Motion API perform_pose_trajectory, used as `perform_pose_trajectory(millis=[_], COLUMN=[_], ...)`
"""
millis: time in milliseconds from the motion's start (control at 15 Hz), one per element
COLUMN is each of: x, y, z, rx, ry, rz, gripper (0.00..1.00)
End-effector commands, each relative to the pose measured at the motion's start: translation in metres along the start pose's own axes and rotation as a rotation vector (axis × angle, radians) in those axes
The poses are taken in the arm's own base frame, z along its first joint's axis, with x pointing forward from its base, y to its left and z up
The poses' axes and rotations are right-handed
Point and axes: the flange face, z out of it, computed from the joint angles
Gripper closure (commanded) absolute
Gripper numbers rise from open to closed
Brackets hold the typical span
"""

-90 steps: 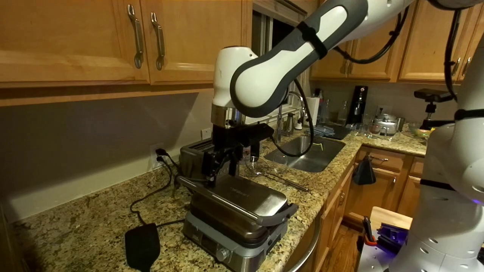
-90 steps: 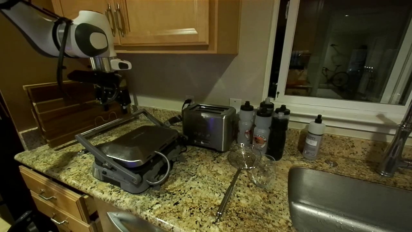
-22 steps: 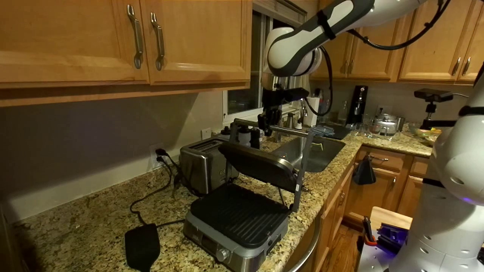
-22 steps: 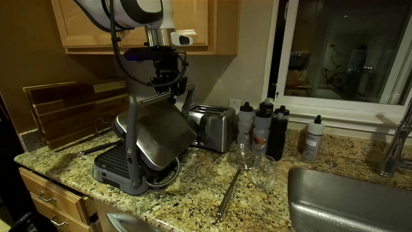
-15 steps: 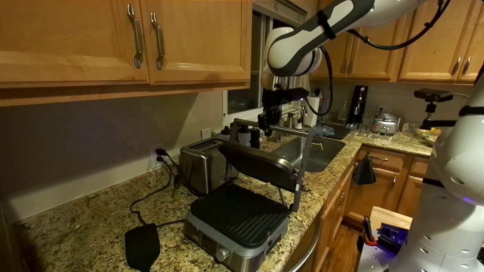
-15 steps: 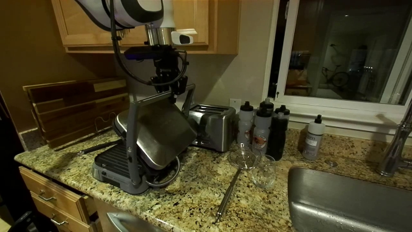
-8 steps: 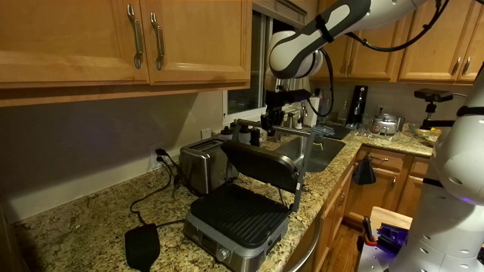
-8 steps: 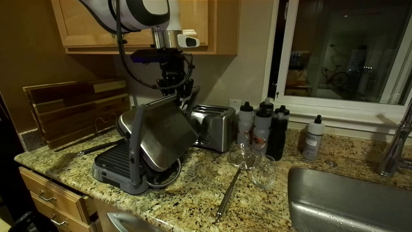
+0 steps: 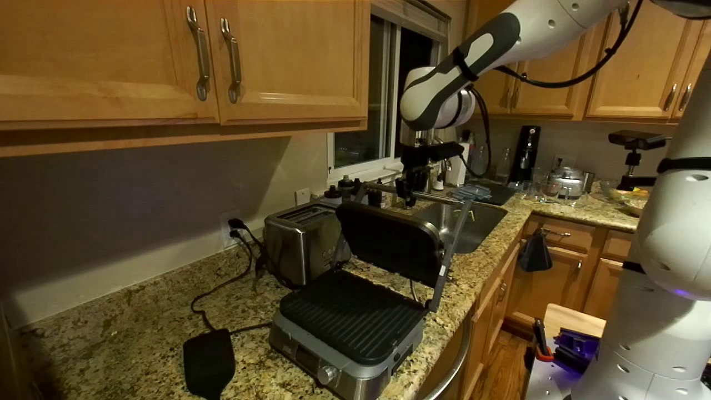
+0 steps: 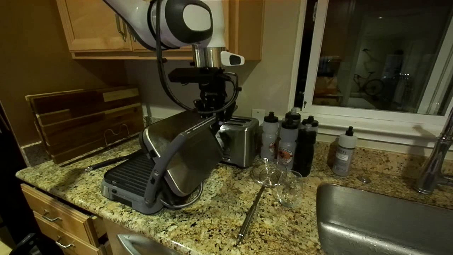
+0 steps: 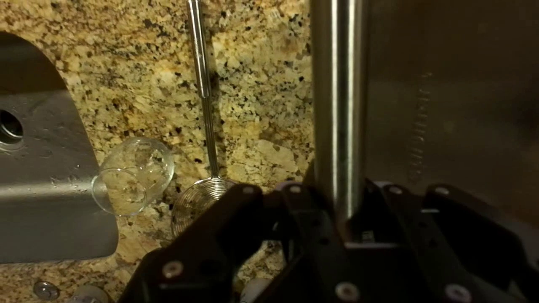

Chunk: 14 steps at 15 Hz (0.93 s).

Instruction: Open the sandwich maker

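The sandwich maker (image 9: 364, 303) stands open, with your gripper (image 11: 343, 189) on its handle bar (image 11: 340, 105)

The speckled counter (image 10: 212, 226) spans your scene, wooden cabinets (image 9: 289, 61) above its far side. In an exterior view your arm (image 9: 447, 80) reaches across from the right and bends down over the raised bar. The steel sink (image 10: 382, 212) fills the near right of an exterior view, well apart from the sandwich maker.

You have the sandwich maker on the counter, left of that sink, its dark ribbed lower plate (image 9: 350, 322) level and exposed. The lid (image 10: 196, 157) is tilted up and leans toward the sink side, the handle bar raised near its upper edge. Farther left a wooden board (image 10: 85, 122) stands on edge, and a silver toaster (image 10: 244, 141) sits near the sandwich maker's far right.

In the wrist view your gripper's fingers (image 11: 301, 198) are drawn in close — one along each side of the bar — and have hold of it; the tips are too dark to show the contact in detail.

A wire skimmer (image 11: 209, 130) lies on the counter right of the sandwich maker, and a black spatula (image 9: 210, 361) lies flat at the near left in an exterior view. Squeeze bottles (image 10: 287, 141) stand clustered right of the toaster. Smallest, a clear glass (image 11: 134, 176) is just beside the skimmer's head; whether they touch, you cannot tell.
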Motion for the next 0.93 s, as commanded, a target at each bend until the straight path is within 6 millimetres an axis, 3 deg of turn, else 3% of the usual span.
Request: perform_pose_trajectory(millis=[0,267,600,667,733,867], x=[0.004,0.009,0.011,0.009,0.007,0.003], y=[0.021,0.038,0.037,0.035,0.033,0.031], z=[0.006,0.022,0.032,0.03,0.026,0.017], rx=[-0.004,-0.001,0.003,0.002,0.001,-0.006], ry=[-0.008,-0.017,-0.046,-0.049,-0.05,-0.046], rz=[-0.019,-0.053,-0.068,-0.074,-0.077,-0.083], gripper=[0.97,0.97,0.95,0.65,0.64,0.53])
